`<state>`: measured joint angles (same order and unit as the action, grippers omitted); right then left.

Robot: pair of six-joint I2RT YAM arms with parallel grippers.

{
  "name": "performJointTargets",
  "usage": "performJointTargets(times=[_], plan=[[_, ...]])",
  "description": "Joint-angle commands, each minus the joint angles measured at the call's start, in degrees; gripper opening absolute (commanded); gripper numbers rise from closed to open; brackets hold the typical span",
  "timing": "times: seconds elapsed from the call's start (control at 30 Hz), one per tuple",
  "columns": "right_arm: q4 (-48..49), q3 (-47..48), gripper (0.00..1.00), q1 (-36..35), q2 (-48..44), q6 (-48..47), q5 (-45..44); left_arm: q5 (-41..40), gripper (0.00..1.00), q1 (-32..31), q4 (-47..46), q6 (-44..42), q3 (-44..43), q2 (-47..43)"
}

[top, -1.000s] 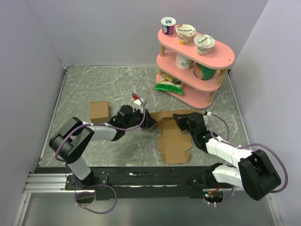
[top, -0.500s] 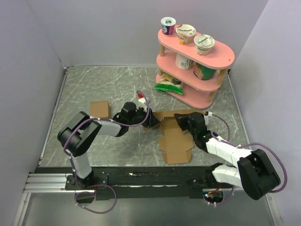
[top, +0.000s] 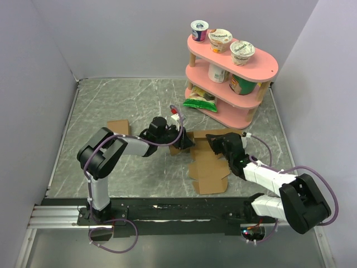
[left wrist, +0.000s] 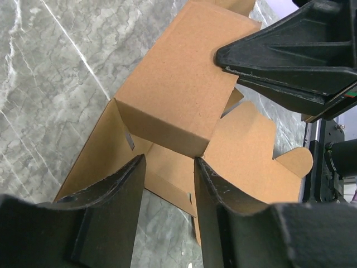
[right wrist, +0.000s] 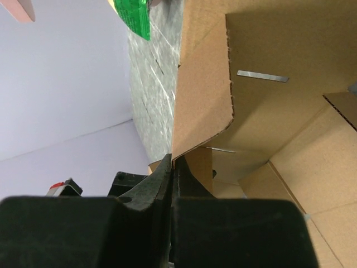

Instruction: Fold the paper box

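Note:
The paper box (top: pixel 209 164) is a brown cutout sheet lying mid-table, its far end partly raised into walls. In the left wrist view the paper box (left wrist: pixel 184 95) shows a raised panel with flat flaps around it. My left gripper (top: pixel 183 143) is open at the sheet's left edge; in its own view the left gripper (left wrist: pixel 167 164) has its fingers on either side of the panel's lower corner, gripping nothing. My right gripper (top: pixel 213 143) is shut on an upright flap of the paper box (right wrist: pixel 268 84); the right gripper (right wrist: pixel 173 162) pinches that flap's edge.
A small neat brown cube (top: pixel 117 127) sits behind the left arm, partly hidden by it. A pink shelf (top: pixel 254 70) with yogurt cups and cans stands at the back right, a green bag (top: pixel 199 101) at its foot. Grey walls enclose the table.
My left gripper has moved right and a little farther back, up to the sheet's left edge. The right gripper has held its place on the flap.

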<state>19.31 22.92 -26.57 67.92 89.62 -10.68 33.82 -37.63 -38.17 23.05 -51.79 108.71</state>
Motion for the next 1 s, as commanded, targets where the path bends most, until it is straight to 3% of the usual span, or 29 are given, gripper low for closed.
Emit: performJointTargets(times=[0.0, 0.43, 0.57, 0.73, 0.97], plan=[[-1.03, -0.24, 0.00, -0.06, 1.08, -0.24, 1.63, 0.90, 0.47, 0.01, -1.73, -1.34, -2.09, -0.24], [-3.67, -1.12, 0.00, 2.22, -3.23, -1.47, 0.83, -2.98, 0.88, 6.60, 2.31, -3.97, 12.40, -20.97], [-3.67, -1.21, 0.00, 2.49, -3.23, -1.73, 1.10, -3.85, 0.91, 9.58, 2.67, -3.89, 14.08, -23.98], [-3.75, -1.03, 0.00, 2.49, -3.32, -2.09, 1.27, -18.60, 0.91, 11.96, 12.05, -3.10, 8.83, -18.47], [-4.02, -0.33, 0.00, 2.49, -2.88, -2.35, 1.71, -16.69, 0.87, 11.96, 8.13, -2.57, 4.86, -7.64]])
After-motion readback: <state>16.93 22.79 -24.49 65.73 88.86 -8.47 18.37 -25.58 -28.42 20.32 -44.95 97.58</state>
